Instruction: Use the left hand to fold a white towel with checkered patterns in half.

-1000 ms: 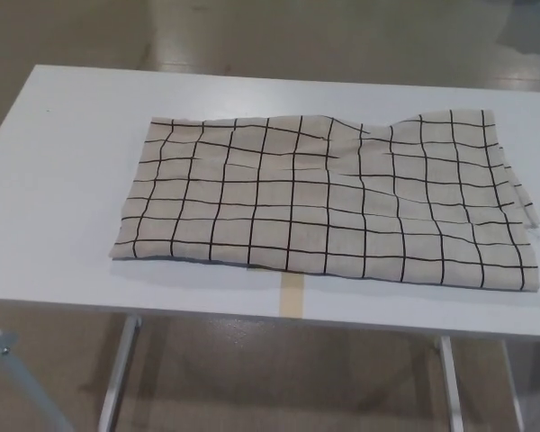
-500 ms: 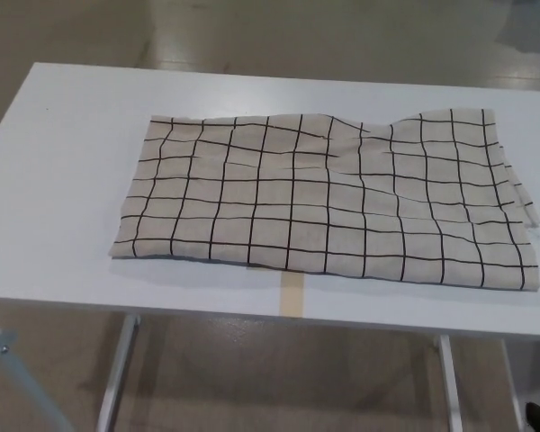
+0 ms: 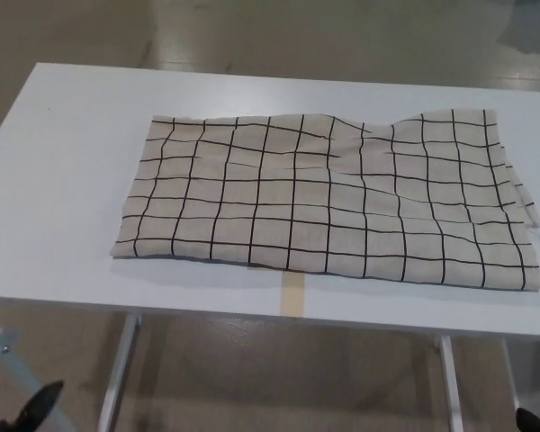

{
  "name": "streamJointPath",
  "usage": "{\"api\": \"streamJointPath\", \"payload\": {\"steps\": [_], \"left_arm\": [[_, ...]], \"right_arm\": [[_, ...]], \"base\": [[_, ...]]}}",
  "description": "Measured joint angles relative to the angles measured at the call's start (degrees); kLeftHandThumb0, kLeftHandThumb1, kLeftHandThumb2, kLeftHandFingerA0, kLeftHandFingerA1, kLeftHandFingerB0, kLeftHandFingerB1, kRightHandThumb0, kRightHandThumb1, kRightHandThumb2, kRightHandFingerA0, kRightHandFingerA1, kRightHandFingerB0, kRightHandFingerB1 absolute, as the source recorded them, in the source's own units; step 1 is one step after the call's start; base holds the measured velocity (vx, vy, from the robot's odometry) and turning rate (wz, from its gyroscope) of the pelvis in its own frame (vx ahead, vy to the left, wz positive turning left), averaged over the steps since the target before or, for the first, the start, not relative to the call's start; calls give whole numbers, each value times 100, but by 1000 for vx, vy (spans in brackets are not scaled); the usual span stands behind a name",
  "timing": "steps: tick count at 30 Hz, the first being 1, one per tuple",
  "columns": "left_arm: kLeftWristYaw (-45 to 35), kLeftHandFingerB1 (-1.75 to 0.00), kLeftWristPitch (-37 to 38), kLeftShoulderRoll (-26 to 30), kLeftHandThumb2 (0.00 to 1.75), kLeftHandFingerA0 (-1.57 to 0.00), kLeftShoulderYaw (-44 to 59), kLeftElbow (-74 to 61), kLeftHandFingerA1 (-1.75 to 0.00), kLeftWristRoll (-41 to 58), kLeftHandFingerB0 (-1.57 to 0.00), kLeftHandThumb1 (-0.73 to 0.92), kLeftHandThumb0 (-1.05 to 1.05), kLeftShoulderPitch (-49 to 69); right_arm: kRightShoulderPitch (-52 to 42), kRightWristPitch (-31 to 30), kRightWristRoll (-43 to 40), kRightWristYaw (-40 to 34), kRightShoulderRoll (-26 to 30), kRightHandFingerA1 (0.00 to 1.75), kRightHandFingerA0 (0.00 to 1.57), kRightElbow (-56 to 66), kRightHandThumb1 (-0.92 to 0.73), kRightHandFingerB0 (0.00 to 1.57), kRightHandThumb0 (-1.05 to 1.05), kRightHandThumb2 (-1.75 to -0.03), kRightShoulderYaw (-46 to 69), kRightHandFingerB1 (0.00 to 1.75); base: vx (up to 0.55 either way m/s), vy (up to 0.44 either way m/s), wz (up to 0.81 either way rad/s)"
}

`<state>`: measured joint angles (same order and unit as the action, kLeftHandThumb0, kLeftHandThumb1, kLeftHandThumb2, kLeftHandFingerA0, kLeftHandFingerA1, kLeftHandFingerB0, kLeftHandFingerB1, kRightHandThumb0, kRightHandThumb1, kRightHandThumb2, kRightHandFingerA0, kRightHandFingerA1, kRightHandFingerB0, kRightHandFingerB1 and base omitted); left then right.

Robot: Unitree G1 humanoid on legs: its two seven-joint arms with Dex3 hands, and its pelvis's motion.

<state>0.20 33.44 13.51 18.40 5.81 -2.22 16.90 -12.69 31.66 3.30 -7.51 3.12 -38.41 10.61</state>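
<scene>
At bottom left, below the table edge, a black tip of the left hand (image 3: 36,405) pokes into view; too little shows to tell its finger state, and it holds nothing visible. A dark speck at bottom right may be the right hand, unclear. Towel (image 3: 328,200) lies spread flat on the white table (image 3: 63,135), centre to right, long side across, right edge near the table's right side, some wrinkles at upper middle. A tape strip (image 3: 292,293) sits at the near table edge, just under the towel's front hem. Fold not started. Cloth looks light, soft, limp; it will drape and may slide on the smooth top. Best grab: near-left corner (image 3: 119,252), pinch and carry across to the right.
</scene>
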Motion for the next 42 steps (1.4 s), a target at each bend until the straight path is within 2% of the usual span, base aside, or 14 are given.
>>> {"api": "streamJointPath", "payload": {"steps": [6, 10, 11, 18, 24, 25, 26, 28, 29, 30, 40, 41, 42], "left_arm": [[129, 0, 34, 192, 55, 0, 85, -632, 0, -522, 0, 47, -15, -179], [179, -4, 23, 426, 58, 0, 23, -827, -1, -884, 0, 45, -15, -526], [184, -8, 19, 458, 54, 0, 10, -835, -2, -930, 0, 49, -20, -582], [241, -1, -108, 923, 61, 0, -463, -606, 0, -1600, 0, 46, -33, -1637], [275, -9, -301, 1212, 55, 0, -977, -48, 0, -2107, 0, 50, -35, -2455], [277, -10, -340, 1253, 54, 0, -1068, 46, 0, -2199, 0, 49, -34, -2588], [279, -10, -398, 1312, 54, 0, -1216, 209, 0, -2324, 0, 49, -34, -2776], [280, -10, -483, 1390, 55, 0, -1438, 446, 0, -2498, 0, 49, -35, -3029], [282, -4, -545, 1443, 61, 0, -1582, 596, 0, -2621, 0, 46, -34, -3188], [282, -15, -599, 1491, 62, 0, -1725, 739, -3, -2721, 0, 26, -43, -3334], [287, -12, -1068, 1736, 62, 0, -2942, 1901, 0, -3616, 0, 29, -47, -4376], [292, -8, -1126, 1744, 53, 0, -3087, 2044, 0, -3725, 0, 46, -39, -4470], [300, -9, -1179, 1749, 53, 0, -3225, 2190, 0, -3825, 0, 46, -39, -4559]], "right_arm": [[14, 0, 24, -3, 5, 43, 30, -14, -81, 27, -48, -64, -14, 39], [24, 0, 25, -3, 6, 43, 30, -24, -81, 28, -46, -64, -18, 39], [25, 0, 26, -3, 6, 43, 30, -24, -81, 28, -46, -64, -19, 39], [22, 0, 25, -2, 6, 43, 30, -25, -81, 29, -44, -64, -25, 39], [22, 2, 26, -3, 6, 44, 30, -25, -81, 30, -44, -64, -36, 40], [21, 2, 26, -2, 6, 55, 27, -25, -62, 21, -49, -94, -36, 50], [18, 2, 26, -2, 6, 55, 27, -26, -62, 21, -49, -94, -37, 50], [18, 2, 24, 0, 6, 55, 27, -26, -62, 22, -50, -94, -38, 51], [19, 3, 23, 2, 6, 45, 31, -26, -81, 32, -43, -64, -37, 41], [18, 3, 22, 3, 6, 45, 31, -26, -81, 32, -43, -64, -37, 41], [17, 13, 5, 21, 3, 47, 32, -29, -81, 33, -44, -63, -33, 41], [19, 15, 5, 22, 3, 47, 32, -32, -81, 33, -44, -63, -33, 41], [19, 18, 4, 21, 3, 47, 32, -37, -81, 33, -44, -63, -33, 41]], "base": [[0, 0, 0], [0, 0, 0], [0, 0, 0], [0, 0, 0], [0, 0, 0], [0, 0, 0], [0, 0, 0], [0, 0, 0], [0, 0, 0], [0, 0, 0], [0, 0, 0], [0, 0, 0], [0, 0, 0]]}}
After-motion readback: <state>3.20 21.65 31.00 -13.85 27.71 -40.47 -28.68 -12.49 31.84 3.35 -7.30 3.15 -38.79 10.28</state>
